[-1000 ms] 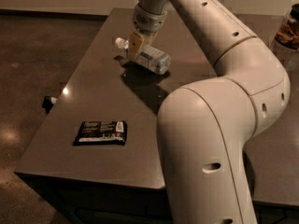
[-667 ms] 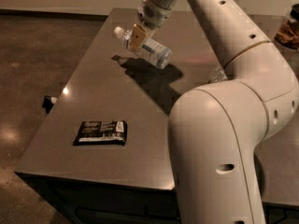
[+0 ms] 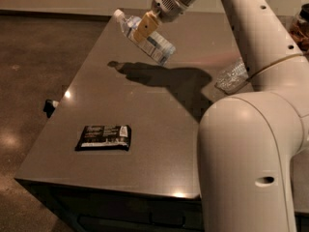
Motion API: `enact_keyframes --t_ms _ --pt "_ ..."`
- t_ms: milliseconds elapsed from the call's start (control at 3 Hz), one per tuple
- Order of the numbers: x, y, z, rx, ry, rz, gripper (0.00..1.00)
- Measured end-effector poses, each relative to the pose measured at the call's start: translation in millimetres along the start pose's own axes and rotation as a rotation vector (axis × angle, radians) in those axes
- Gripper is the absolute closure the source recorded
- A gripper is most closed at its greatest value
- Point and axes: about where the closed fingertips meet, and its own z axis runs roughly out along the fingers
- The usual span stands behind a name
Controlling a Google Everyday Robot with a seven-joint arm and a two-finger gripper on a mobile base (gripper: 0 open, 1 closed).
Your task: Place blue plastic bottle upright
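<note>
grey counter (image 3: pixel 145 115) with a dull sheen fills the view, and a dark wrapped snack bar (image 3: pixel 104 137) lies flat near its front left edge. well beyond the bar and to its right, the end effector (image 3: pixel 144 29) hangs above the counter, clamped across the blue plastic bottle (image 3: pixel 159 47). the bottle is in the air and tilted, white cap pointing up and left, with its shadow (image 3: pixel 159 76) on the surface beneath. far right of the bar, a crumpled clear bottle (image 3: pixel 231 76) lies beside the robot arm (image 3: pixel 251 144).
</note>
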Motion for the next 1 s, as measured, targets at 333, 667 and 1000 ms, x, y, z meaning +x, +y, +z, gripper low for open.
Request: enact_keyframes --t_ms 333,667,1000 --pt "-5.6 3.8 -14.9 -0.015 -0.113 -0.009 1.0" --pt "-1.7 6.1 -31.8 0.036 -0.259 0.029 1.0" --pt "5.4 5.6 -34.6 0.077 -0.36 0.066 1.0"
